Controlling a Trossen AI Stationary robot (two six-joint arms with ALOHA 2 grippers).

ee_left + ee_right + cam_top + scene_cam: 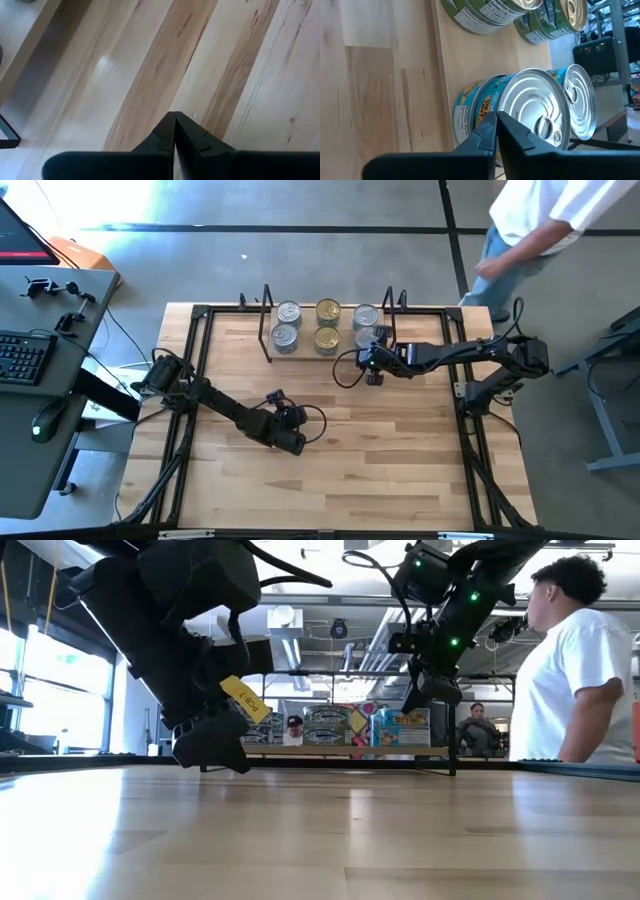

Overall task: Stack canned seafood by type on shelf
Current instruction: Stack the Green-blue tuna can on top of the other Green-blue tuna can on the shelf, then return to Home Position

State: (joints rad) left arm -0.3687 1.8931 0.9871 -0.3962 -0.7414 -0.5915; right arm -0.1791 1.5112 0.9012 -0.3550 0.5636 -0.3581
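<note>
Right jaws (496,122) pressed together, holding nothing, tips just above the silver lid of the nearest blue-label tin stack (520,120) at the shelf's right end. From above, the right gripper (374,366) sits at the shelf's front edge by the right wire frame (395,315). Left jaws (175,122) also pressed together, empty, pointing down at bare surface (150,65); the left gripper (290,435) is well in front of the shelf (305,352), toward the surface's middle. Tins on the shelf (327,326) stand in three columns, two deep: silver lids left, gold lids middle, silver lids right (right front one partly hidden by the arm). A person (590,670) in a white shirt stands beyond the shelf's right end.
</note>
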